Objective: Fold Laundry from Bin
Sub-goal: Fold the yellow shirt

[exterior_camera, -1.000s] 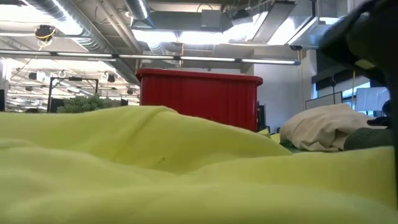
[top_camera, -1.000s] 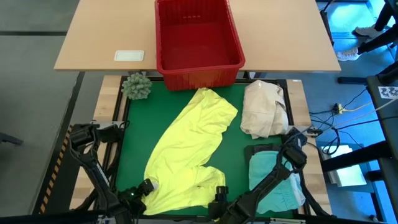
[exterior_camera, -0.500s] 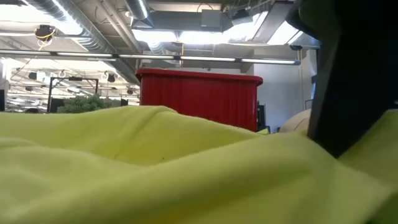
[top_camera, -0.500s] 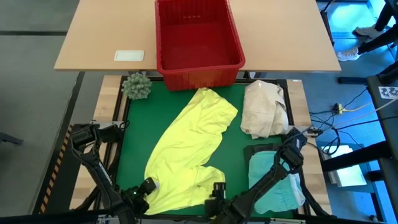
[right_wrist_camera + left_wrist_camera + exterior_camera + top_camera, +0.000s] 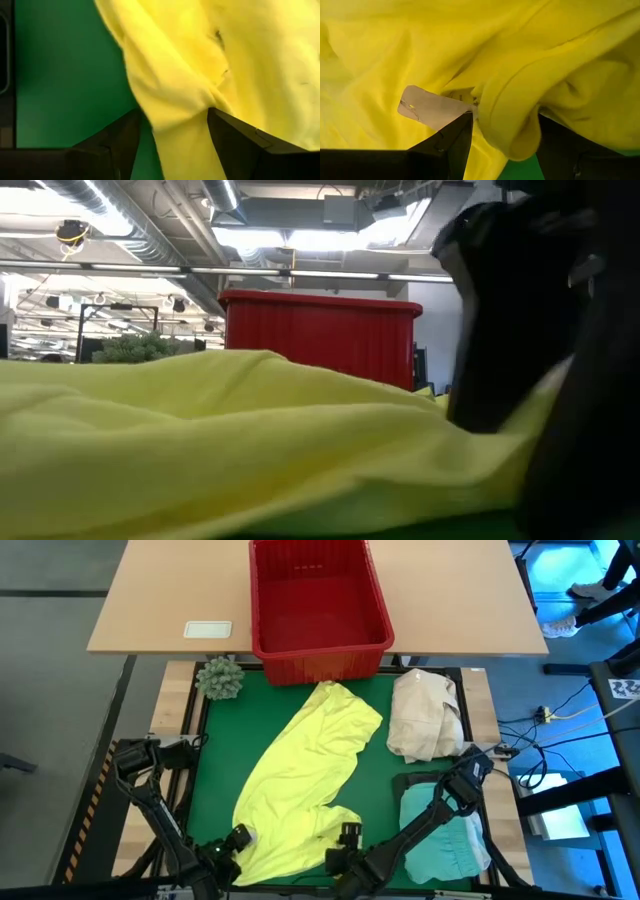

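The bright yellow garment (image 5: 305, 780) lies spread on the green mat (image 5: 220, 770), slanting from the red bin (image 5: 318, 600) down to the table's near edge. My left gripper (image 5: 237, 840) is part open around its near left end. My right gripper (image 5: 346, 837) is part open around its near right end and shows as a dark shape (image 5: 520, 310) in the low view. A turquoise garment (image 5: 440, 835) lies at the near right under my right arm. The bin stands on the wooden table beyond the mat. My left gripper has a thick folded edge of the yellow garment (image 5: 512, 117) loose between its two fingers, right beside a white label (image 5: 427, 107). It comes from above, slanting down. Several layers lie loose between the fingers, and the cloth beyond lies slack. My right gripper has the yellow garment's near right edge (image 5: 175, 107) loose between its two fingers, slanting down from above. That edge is raised off the mat, and green shows beneath it (image 5: 420, 525). The cloth beyond lies on the mat.
A cream-white cloth bundle (image 5: 425, 715) lies on the mat's far right. A small green spiky ball (image 5: 219, 678) sits at the mat's far left corner. A white flat object (image 5: 207, 629) lies on the wooden table left of the bin.
My right gripper has gone a little toward the table's left and far edges and slightly up, tipping as it went. It has drawn the yellow garment's near right edge with it, and that edge has risen off the mat. The far part of the garment has stayed.
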Controlling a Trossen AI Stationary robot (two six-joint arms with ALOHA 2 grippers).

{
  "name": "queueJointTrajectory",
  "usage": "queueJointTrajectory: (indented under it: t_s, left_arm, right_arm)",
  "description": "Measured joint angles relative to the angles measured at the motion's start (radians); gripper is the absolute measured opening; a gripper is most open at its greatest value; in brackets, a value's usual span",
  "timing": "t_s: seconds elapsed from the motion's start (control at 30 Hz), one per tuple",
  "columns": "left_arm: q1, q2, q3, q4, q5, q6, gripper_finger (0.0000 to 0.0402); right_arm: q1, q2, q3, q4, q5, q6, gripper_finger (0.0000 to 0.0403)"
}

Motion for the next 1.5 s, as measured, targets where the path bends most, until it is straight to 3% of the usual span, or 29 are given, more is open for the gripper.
queueJointTrajectory:
  t_s: [0.33,0.5,0.6,0.67,0.8,1.03,1.5]
  left_arm:
    - [0.006,0.000,0.000,0.000,0.002,-0.010,0.0191]
    - [0.009,0.000,-0.028,0.044,-0.007,-0.011,0.0176]
    - [0.008,-0.007,-0.072,0.112,-0.017,-0.031,0.0140]
    - [0.007,-0.008,-0.100,0.145,-0.029,-0.069,0.0100]
    - [0.007,-0.013,-0.107,0.147,-0.058,-0.180,0.0017]
    - [-0.023,-0.024,0.006,0.044,-0.065,-0.278,0.0007]
    - [-0.092,-0.026,0.355,-0.094,-0.156,-0.403,0.0007]
  right_arm:
    - [-0.052,0.006,-0.001,0.000,0.025,-0.063,0.0219]
    - [-0.063,0.016,-0.004,0.022,-0.051,-0.100,0.0128]
    - [-0.062,0.018,-0.006,0.014,-0.053,-0.106,0.0044]
    - [-0.061,0.016,-0.006,0.009,-0.054,-0.102,0.0015]
    - [-0.032,0.008,0.012,-0.038,-0.014,-0.048,0.0017]
    - [0.043,0.001,0.146,-0.292,0.059,0.113,0.0005]
    - [0.165,-0.001,0.356,-0.420,0.233,0.249,0.0002]
